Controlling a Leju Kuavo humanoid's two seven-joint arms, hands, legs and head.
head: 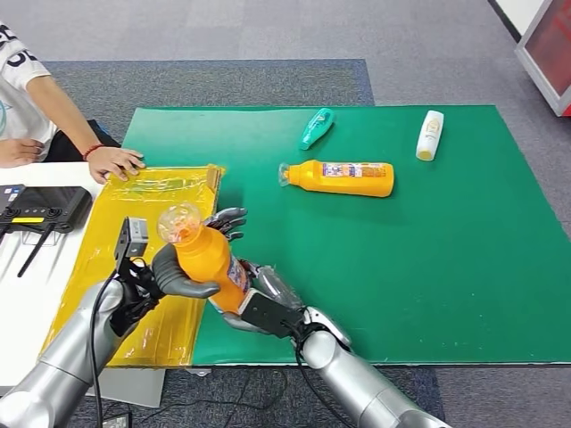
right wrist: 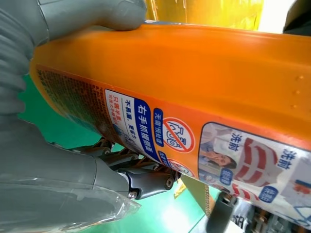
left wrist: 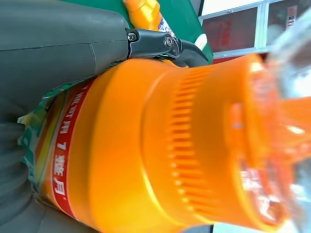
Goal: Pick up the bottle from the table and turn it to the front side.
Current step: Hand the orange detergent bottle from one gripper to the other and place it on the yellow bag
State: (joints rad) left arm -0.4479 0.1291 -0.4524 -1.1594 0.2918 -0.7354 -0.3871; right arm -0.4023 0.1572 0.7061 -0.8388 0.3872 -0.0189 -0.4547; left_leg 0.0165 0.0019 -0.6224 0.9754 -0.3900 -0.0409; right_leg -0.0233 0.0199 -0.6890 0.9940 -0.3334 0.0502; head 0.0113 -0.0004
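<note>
An orange bottle point(head: 207, 259) with a clear cap point(head: 178, 223) is held tilted above the near edge of the green mat point(head: 417, 267), cap pointing up and away. My left hand point(head: 165, 275) grips its upper body, thumb across the front and fingers behind. My right hand point(head: 259, 308) holds the lower end from beneath. The left wrist view shows the ribbed neck point(left wrist: 183, 145) and red-edged label close up. In the right wrist view the printed blue and white label point(right wrist: 176, 136) faces the camera, with the thumb point(right wrist: 92, 14) pressing the bottle's side.
A second orange bottle point(head: 343, 178) lies on the mat's middle, with a teal bottle point(head: 317, 127) and a white bottle point(head: 429, 135) farther back. A yellow sheet point(head: 154, 205) covers the left. A person's hand point(head: 114, 163) rests at its far corner. A black device point(head: 40, 209) sits at left.
</note>
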